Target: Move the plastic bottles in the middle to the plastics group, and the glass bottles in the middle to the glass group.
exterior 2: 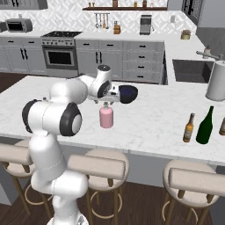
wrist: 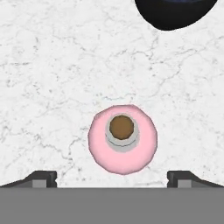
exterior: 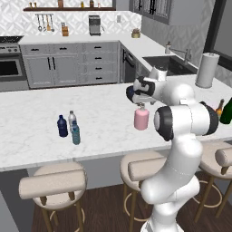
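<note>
The pink bottle (exterior: 141,119) (exterior 2: 106,117) (wrist: 122,139) stands upright in the middle of the white island counter, its small cap facing the hand camera. My gripper (exterior: 141,105) (exterior 2: 105,104) (wrist: 112,177) hangs open just above it, fingertips (wrist: 43,178) wide apart and touching nothing. At the left, the slim teal bottle (exterior: 75,133) stands close beside the navy bottle (exterior: 62,126) and the clear white-capped bottle (exterior: 71,118). At the right, the brown long-necked bottle (exterior 2: 189,128) (exterior: 219,108) stands next to the tall dark green bottle (exterior 2: 205,125) (exterior: 227,111).
A dark bowl (exterior 2: 128,93) (wrist: 175,12) sits on the counter just behind the pink bottle. A paper towel roll (exterior 2: 216,81) (exterior: 205,70) stands near the sink (exterior 2: 190,70). Padded stools (exterior 2: 99,166) line the counter's front edge.
</note>
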{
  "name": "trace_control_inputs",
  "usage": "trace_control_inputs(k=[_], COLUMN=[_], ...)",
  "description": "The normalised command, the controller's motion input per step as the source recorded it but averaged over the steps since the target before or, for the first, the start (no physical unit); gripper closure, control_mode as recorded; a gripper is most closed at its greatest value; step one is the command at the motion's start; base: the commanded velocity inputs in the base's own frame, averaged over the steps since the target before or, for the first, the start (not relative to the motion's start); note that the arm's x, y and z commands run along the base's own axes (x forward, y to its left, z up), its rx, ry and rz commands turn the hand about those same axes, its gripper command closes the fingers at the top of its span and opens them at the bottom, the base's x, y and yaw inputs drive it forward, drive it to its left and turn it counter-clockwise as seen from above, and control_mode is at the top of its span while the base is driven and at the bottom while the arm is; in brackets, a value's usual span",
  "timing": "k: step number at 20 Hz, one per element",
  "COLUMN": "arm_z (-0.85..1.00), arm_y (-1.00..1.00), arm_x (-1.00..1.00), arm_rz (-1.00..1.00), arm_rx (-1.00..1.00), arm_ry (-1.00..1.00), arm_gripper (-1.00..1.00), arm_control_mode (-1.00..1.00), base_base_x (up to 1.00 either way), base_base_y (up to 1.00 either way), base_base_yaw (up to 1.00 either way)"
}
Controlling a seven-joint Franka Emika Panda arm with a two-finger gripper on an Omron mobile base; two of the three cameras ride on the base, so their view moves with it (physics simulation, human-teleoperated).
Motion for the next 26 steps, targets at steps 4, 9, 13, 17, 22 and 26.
trace_control_inputs(k=[4, 9, 13, 17, 22, 26], arm_z=[-0.29, -0.31, -0.25, -0.07, -0.04, -0.09], arm_y=[0.19, -0.01, -0.04, -0.03, -0.04, -0.08], arm_x=[0.31, 0.49, 0.17, 0.01, 0.00, -0.05], arm_rz=[0.13, 0.09, 0.08, 0.06, 0.03, 0.03], arm_rx=[-0.01, -0.03, -0.09, -0.03, 0.00, 0.00], arm_ry=[0.13, 0.14, 0.01, 0.00, 0.00, 0.00], arm_gripper=[-1.00, -1.00, -1.00, -1.00, -1.00, -1.00], arm_control_mode=[-1.00, -1.00, -1.00, -1.00, -1.00, -1.00], base_base_x=[0.00, 0.00, 0.00, 0.00, 0.00, 0.00], base_base_y=[0.00, 0.00, 0.00, 0.00, 0.00, 0.00], base_base_yaw=[0.00, 0.00, 0.00, 0.00, 0.00, 0.00])
